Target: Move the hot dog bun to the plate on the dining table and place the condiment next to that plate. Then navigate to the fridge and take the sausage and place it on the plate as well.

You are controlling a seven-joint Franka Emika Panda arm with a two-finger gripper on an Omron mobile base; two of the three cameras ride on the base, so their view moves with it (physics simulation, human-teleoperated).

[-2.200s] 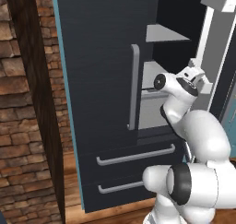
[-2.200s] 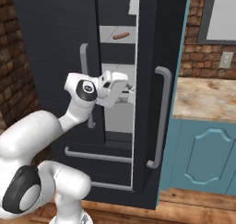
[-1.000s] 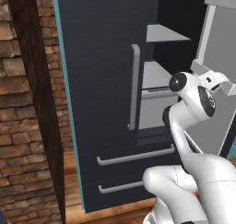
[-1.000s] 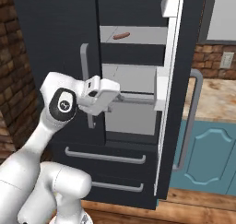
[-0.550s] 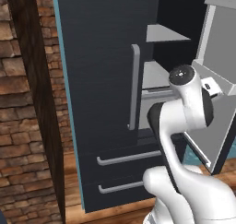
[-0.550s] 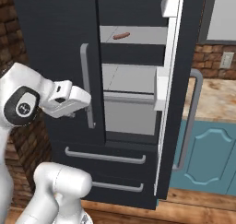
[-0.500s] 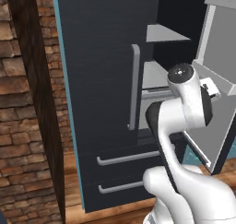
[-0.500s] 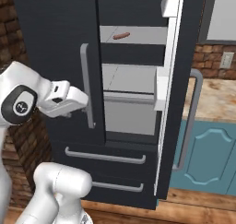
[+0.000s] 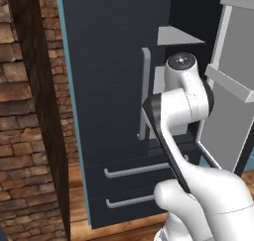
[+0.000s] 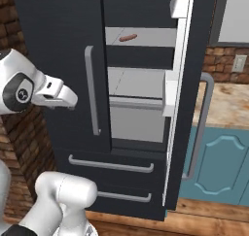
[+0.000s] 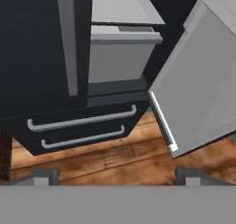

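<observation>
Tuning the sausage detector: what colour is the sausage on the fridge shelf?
Reddish-brown sausage, clearest in the right base view.

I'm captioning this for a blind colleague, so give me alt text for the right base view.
A black fridge stands with its right door swung open, a small sausage lying on an upper grey shelf inside. The white robot arm's gripper hangs at the left, before the closed door.

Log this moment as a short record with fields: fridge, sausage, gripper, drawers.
fridge: right door swung open, left door shut
sausage: lying on an upper shelf inside, untouched
gripper: jaws open and empty, aimed at the fridge's lower part and the wooden floor
drawers: two at the bottom, both closed
next step (judgement): probably raise the hand toward the shelf with the sausage
</observation>
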